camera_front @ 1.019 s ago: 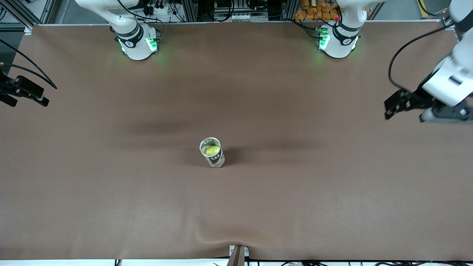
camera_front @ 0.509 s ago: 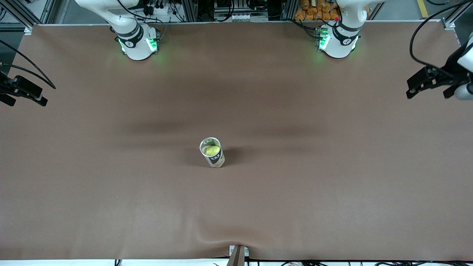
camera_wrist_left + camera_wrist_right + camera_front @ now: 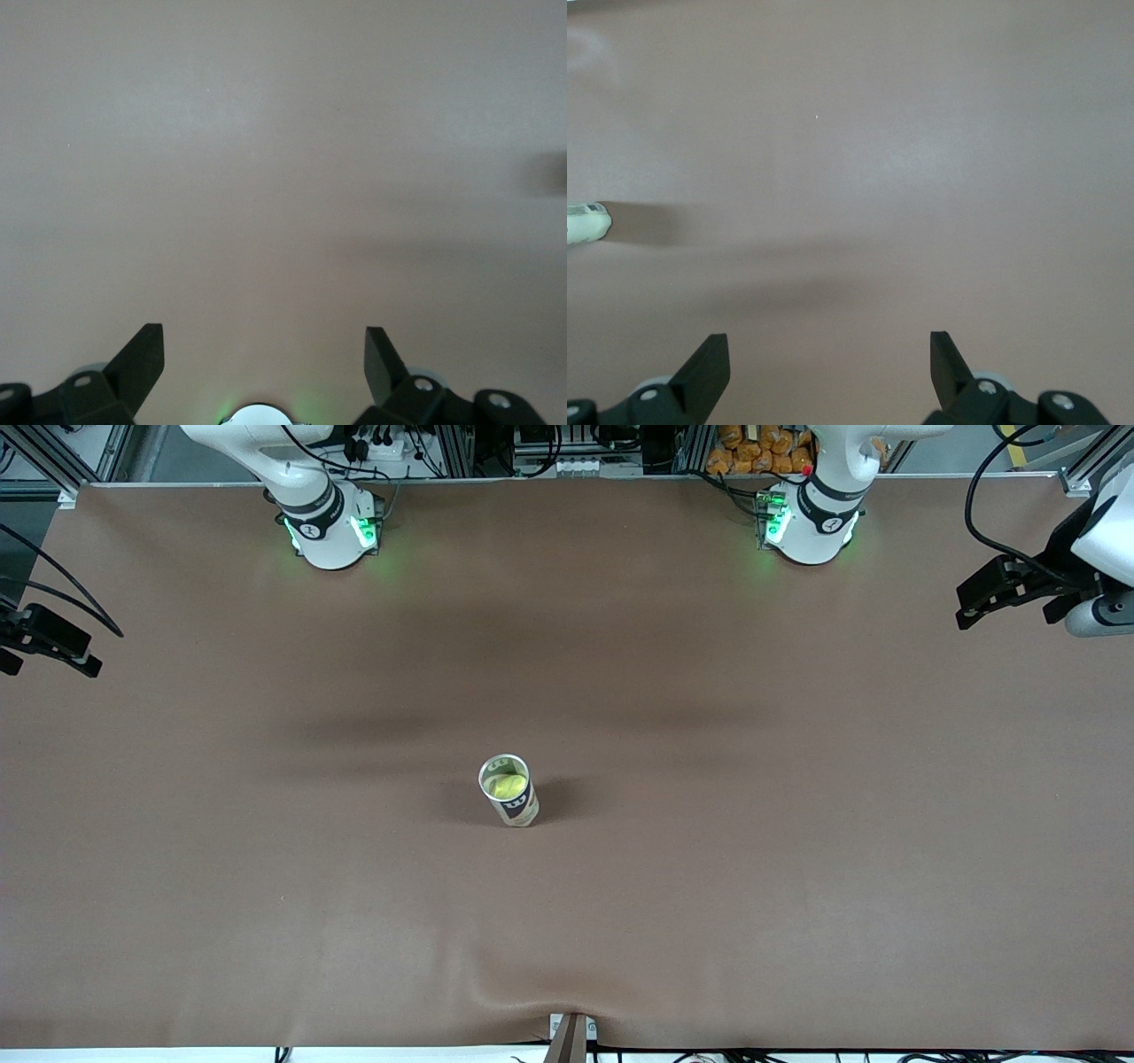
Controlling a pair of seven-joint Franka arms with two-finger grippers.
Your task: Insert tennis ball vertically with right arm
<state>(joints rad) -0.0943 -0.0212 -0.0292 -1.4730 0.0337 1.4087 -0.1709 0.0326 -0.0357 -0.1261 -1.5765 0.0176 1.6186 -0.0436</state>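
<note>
Right pincer [image 3: 84, 664] well apart from ball [image 3: 508, 786]

Lighting's even and kinda soft from overhead, no harsh glare on the table [image 3: 797, 886]. The can [image 3: 509, 790] throws a short shadow toward the left arm's end, plus faint wide shadow bands. Green LEDs glow at both bases, wrist views look hazy

Only the upright can [image 3: 508, 790] stands mid-table [image 3: 709, 886]; bare cloth surrounds it.
</note>
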